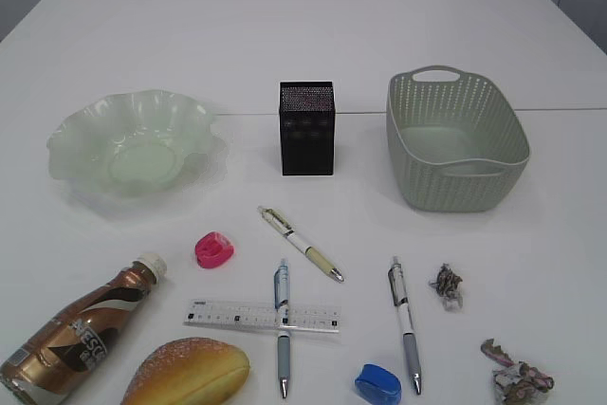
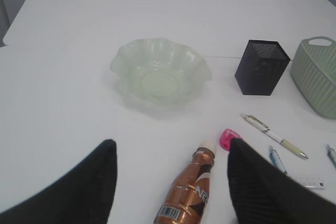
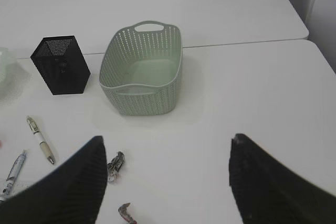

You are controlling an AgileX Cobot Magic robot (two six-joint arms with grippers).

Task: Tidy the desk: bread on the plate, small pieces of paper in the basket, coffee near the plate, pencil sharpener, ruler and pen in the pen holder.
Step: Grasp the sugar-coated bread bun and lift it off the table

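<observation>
A green glass plate [image 1: 133, 149] sits at the left, a black mesh pen holder [image 1: 306, 127] in the middle, a green basket [image 1: 455, 139] at the right. A coffee bottle [image 1: 81, 334] and bread [image 1: 187, 373] lie at the front left. A pink sharpener [image 1: 214, 249], blue sharpener [image 1: 378, 384], ruler [image 1: 263, 316] and three pens [image 1: 302, 243] [image 1: 282, 327] [image 1: 404, 323] lie in front. Two crumpled papers [image 1: 447, 286] [image 1: 517, 378] lie at the front right. My left gripper [image 2: 170, 169] is open above the bottle [image 2: 189, 190]. My right gripper [image 3: 165, 163] is open high over the table. Neither arm shows in the exterior view.
A table seam runs across behind the plate and basket. The white tabletop [image 1: 303, 35] stretches far behind the objects. The table's right edge [image 3: 315, 40] shows in the right wrist view.
</observation>
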